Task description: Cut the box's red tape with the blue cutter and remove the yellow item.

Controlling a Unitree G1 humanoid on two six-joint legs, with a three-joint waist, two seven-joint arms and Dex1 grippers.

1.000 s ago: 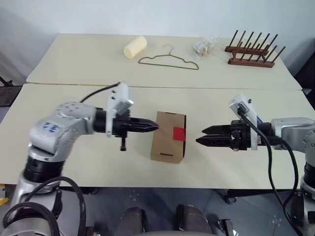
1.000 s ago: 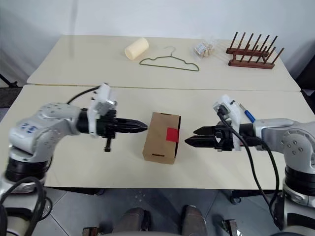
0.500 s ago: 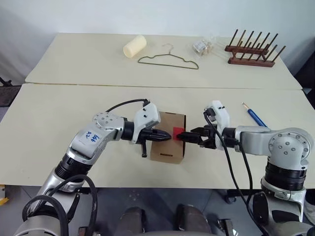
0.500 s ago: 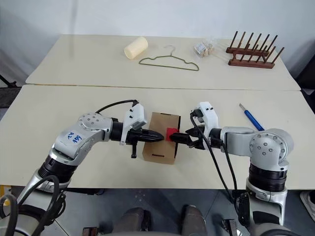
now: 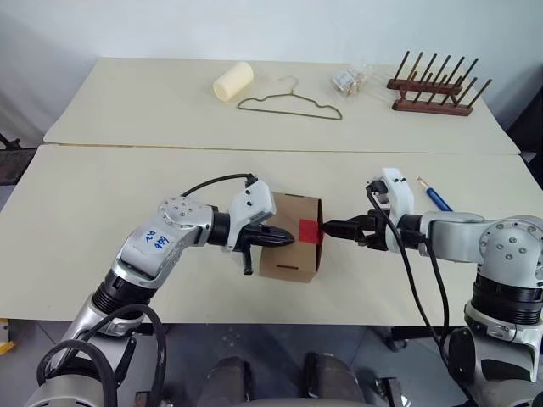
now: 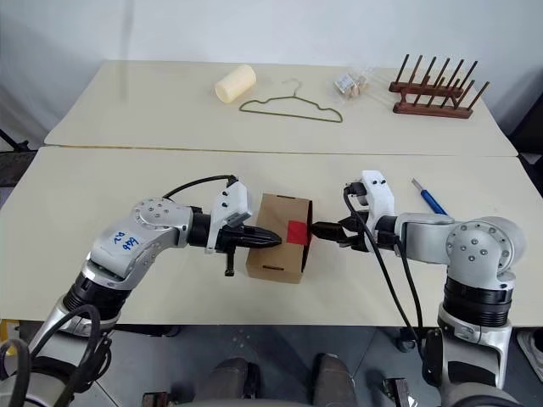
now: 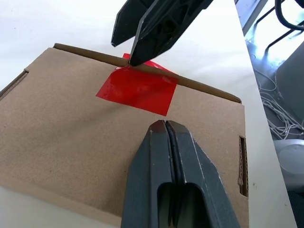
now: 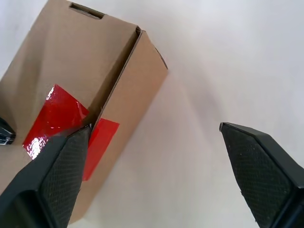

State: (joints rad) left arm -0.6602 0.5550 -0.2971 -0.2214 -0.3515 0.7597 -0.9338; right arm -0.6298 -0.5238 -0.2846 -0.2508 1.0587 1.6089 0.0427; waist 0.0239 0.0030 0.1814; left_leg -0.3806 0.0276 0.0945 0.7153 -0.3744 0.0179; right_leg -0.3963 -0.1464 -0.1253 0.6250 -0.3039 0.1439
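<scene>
fingers of your left gripper press together on the box; right gripper fingers apart at the red tape. blue cutter lies unheld; you risk tearing.

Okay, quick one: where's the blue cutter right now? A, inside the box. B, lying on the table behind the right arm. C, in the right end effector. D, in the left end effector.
B: the blue cutter lies on the table behind the right arm, held by neither end effector.
</scene>
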